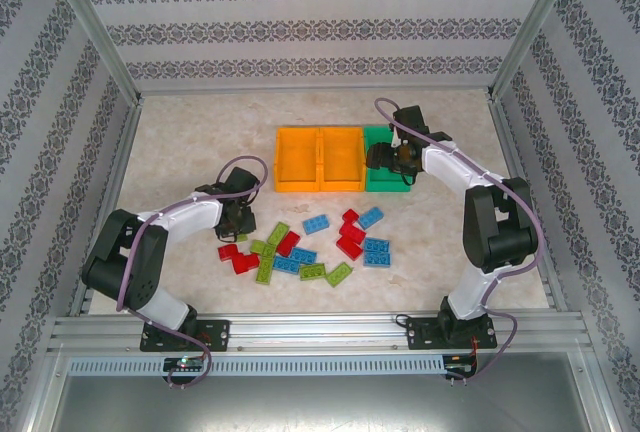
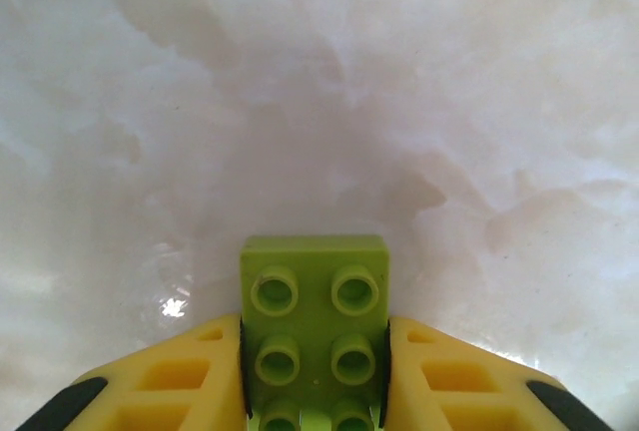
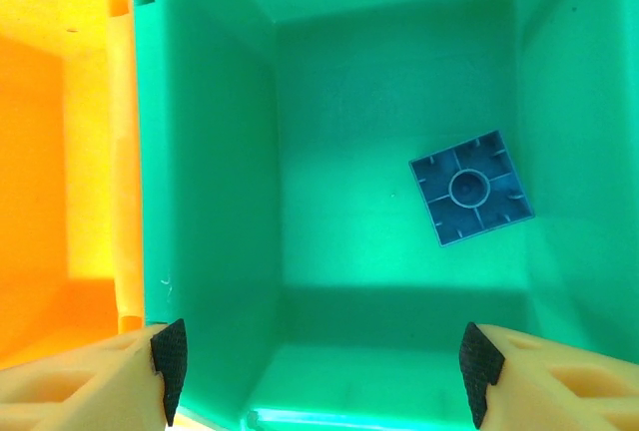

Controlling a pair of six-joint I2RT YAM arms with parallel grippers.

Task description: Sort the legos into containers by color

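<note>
Legos first: one light green lego is clenched in the left jaws over the counter. Carry it level and release low inside an orange bin, I'd judge. The right jaws hang spread above the green bin, which contains one blue lego. Two orange bins, one green. The loose pile has roughly seven red, six blue, six green.

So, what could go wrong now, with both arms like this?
The light green brick sticks out past the left gripper, so it may pivot or slip. The green bin holds a blue brick; dropping green there would mix colours. The open right gripper hangs over that bin; arms might clash.
</note>
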